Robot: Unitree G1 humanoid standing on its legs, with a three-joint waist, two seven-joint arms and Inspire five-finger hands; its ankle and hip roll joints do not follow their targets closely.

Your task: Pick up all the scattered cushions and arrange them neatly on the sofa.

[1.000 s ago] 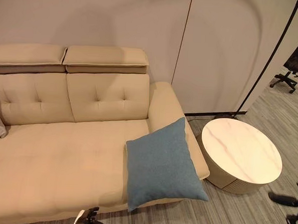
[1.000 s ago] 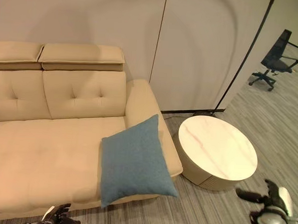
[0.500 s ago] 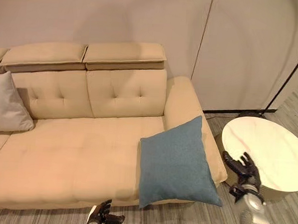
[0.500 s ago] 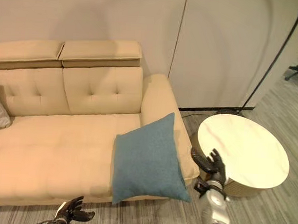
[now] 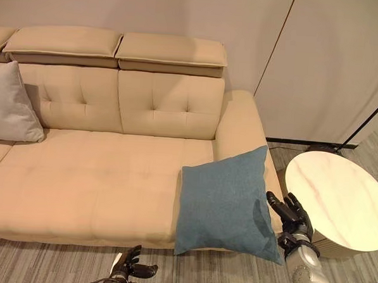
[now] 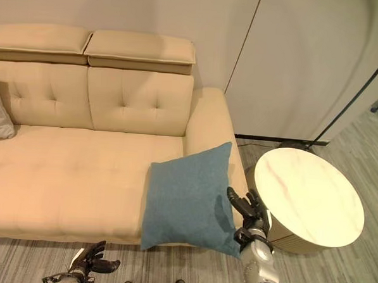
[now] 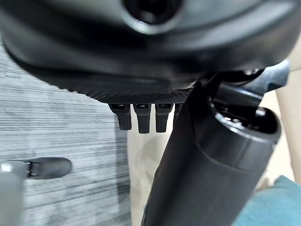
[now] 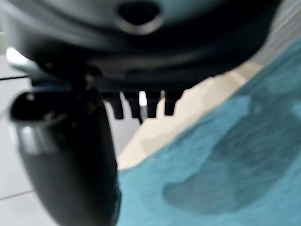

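Beige tufted fabric sofa (image 5: 104, 181) carries our square blue cushion (image 5: 225, 205) overhanging its front edge. Our right hand (image 5: 291, 213), fingers spread and empty, risks nudging it off; left hand (image 5: 133, 269) hangs relaxed.

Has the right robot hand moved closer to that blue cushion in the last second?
Yes. The right robot hand has come in from beyond the round table to the blue cushion's edge.

A round marble-topped side table (image 5: 339, 199) stands on grey striped carpet (image 5: 43, 260) before pale wall panels (image 5: 333, 54).
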